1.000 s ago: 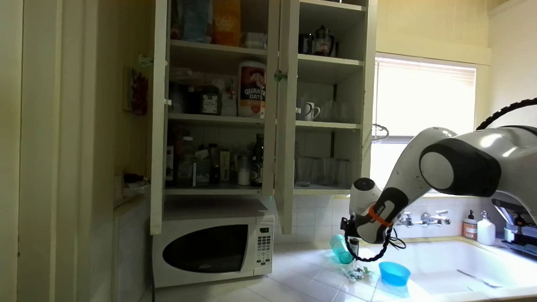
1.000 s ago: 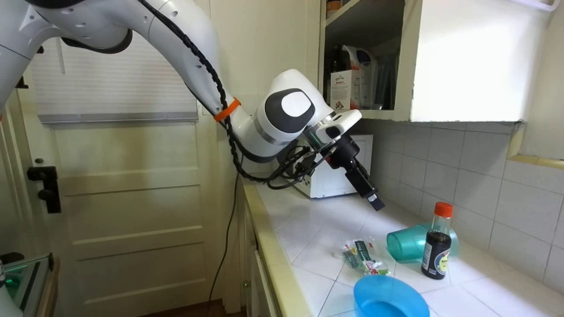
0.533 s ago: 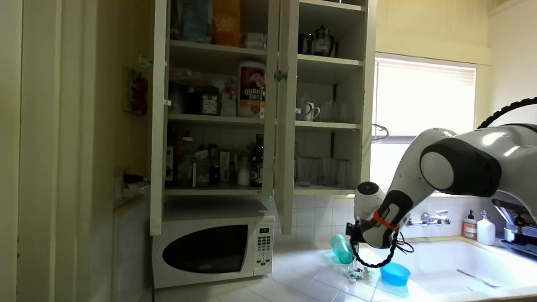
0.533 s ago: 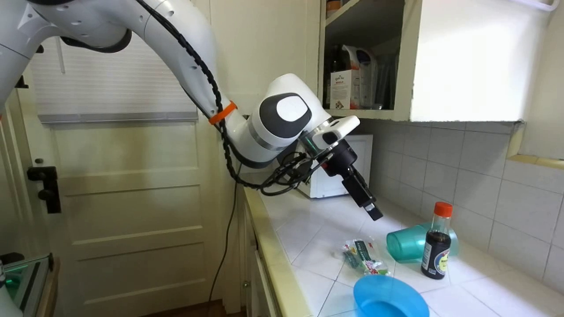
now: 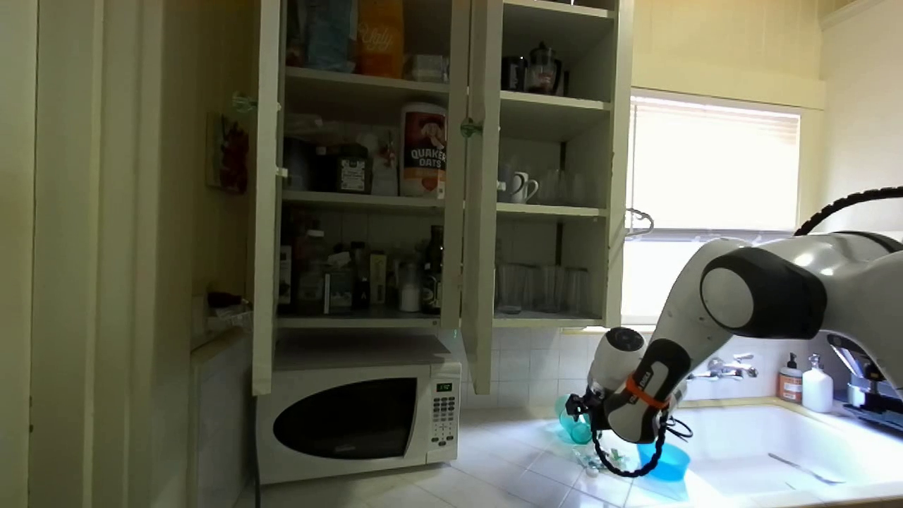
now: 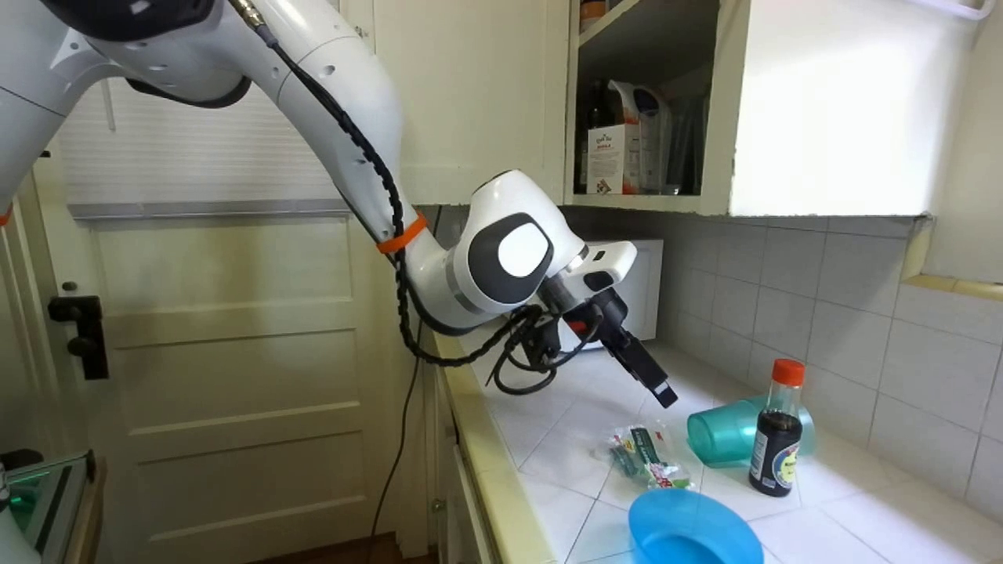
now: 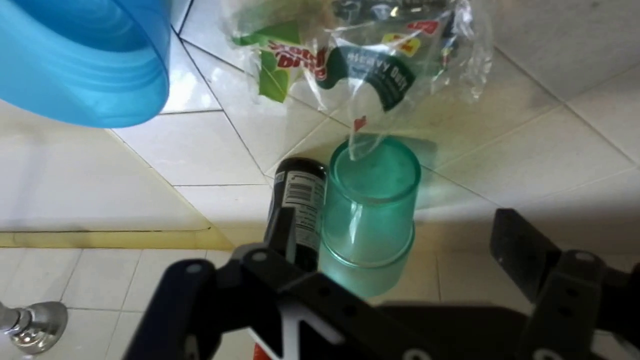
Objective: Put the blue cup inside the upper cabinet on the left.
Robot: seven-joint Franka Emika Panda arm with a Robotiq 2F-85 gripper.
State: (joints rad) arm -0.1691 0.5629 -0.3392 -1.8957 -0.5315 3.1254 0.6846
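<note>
The blue cup (image 5: 667,466) stands on the tiled counter beside the sink. It shows in both exterior views (image 6: 696,523), cut off at the bottom in this one, and at the upper left of the wrist view (image 7: 85,75). My gripper (image 7: 395,225) is open and empty, its fingers wide apart. In an exterior view my gripper's tips (image 6: 666,395) hang above the counter, apart from the blue cup; in the opposite view the arm hides them. The upper cabinet (image 5: 363,202) is open above the microwave, its shelves crowded with bottles, jars and boxes.
A teal cup (image 6: 725,432) lies on its side by a red-capped sauce bottle (image 6: 777,439). A plastic sponge packet (image 6: 646,454) lies near the blue cup. The microwave (image 5: 353,423) stands under the cabinet. An open cabinet door (image 5: 482,212) juts out between the bays.
My arm has come down and my gripper has moved lower over the counter, with the wrist slightly tilted. The blue cup and the other objects have not moved.
</note>
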